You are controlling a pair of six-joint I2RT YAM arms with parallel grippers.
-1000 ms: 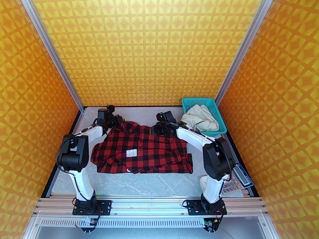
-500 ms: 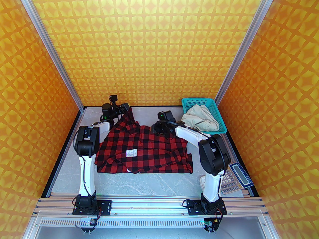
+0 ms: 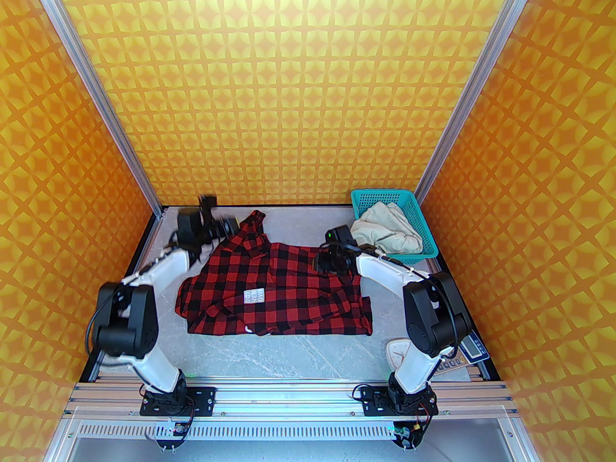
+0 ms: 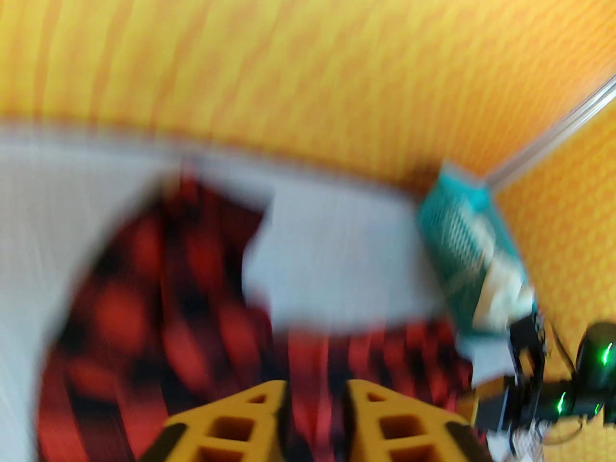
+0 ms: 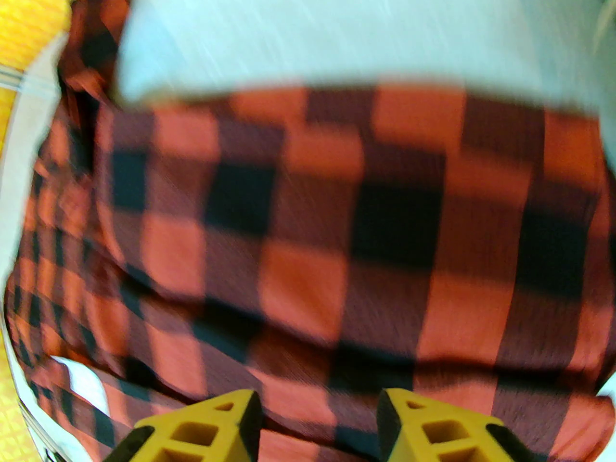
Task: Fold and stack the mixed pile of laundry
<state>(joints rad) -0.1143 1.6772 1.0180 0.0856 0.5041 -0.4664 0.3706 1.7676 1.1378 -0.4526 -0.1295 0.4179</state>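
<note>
The red-and-black checked shirt (image 3: 288, 287) lies spread on the middle of the table, one sleeve (image 3: 252, 224) stretched toward the back wall. My left gripper (image 3: 227, 226) hovers just left of that sleeve. In the blurred left wrist view its yellow jaws (image 4: 315, 388) stand narrowly apart above the shirt (image 4: 144, 306), with nothing gripped. My right gripper (image 3: 328, 263) is over the shirt's far right edge. Its jaws (image 5: 315, 402) are open above the checked cloth (image 5: 313, 219). The cream trousers (image 3: 385, 234) sit crumpled in the teal basket (image 3: 380, 193).
The basket stands at the back right corner, against the metal post (image 3: 462, 113). A calculator (image 3: 474, 349) and a small white round object (image 3: 397, 352) lie at the front right, by the right arm's base. Patterned walls close three sides.
The left gripper carried the sleeve toward the back, let it go and drew away to the left, its elbow swinging out. The right gripper slid right along the shirt's far edge.
</note>
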